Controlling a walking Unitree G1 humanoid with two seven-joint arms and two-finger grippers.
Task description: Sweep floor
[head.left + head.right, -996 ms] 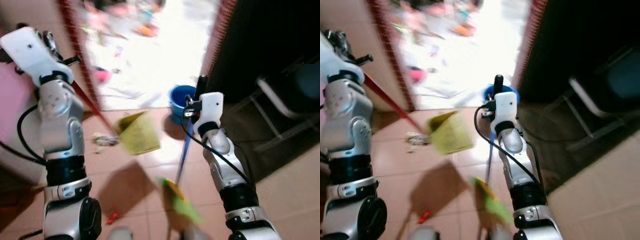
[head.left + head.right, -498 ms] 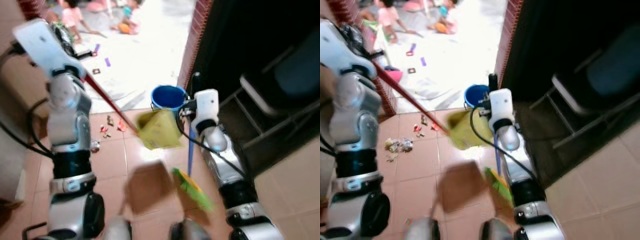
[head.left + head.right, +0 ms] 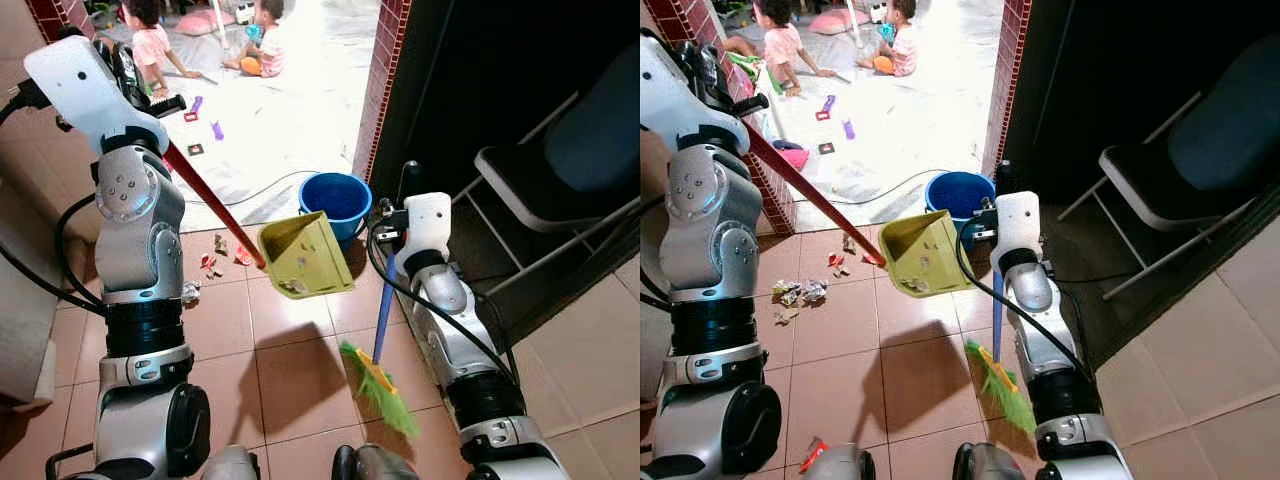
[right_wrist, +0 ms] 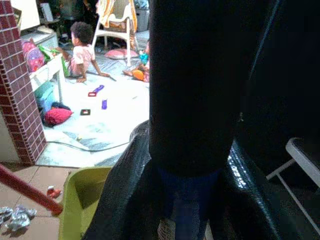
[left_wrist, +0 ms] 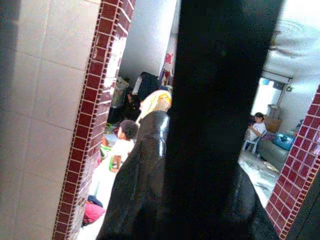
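Note:
My left gripper point(image 3: 158, 104) is raised at the upper left, shut on the long red handle point(image 3: 210, 205) of a yellow-green dustpan point(image 3: 305, 256). The pan hangs tilted above the tiles, with bits of litter inside it. My right gripper point(image 3: 398, 202) is shut on the top of a blue broom handle point(image 3: 382, 310). The green broom head point(image 3: 378, 385) rests on the floor in front of my feet. The blue handle point(image 4: 182, 215) sits between the black fingers point(image 4: 120, 200) in the right wrist view. Scraps of litter point(image 3: 798, 292) lie on the tiles left of the pan.
A blue bucket point(image 3: 336, 196) stands at the doorway, just behind the dustpan. A red brick wall edge point(image 3: 388, 80) and a dark folding chair point(image 3: 560, 160) are on the right. Two children point(image 3: 780, 45) sit on the bright floor beyond, among toys and a cable.
The whole picture has swung and gone from blurred to sharp, so the camera moved. Both grippers keep their holds on the dustpan handle and the broom.

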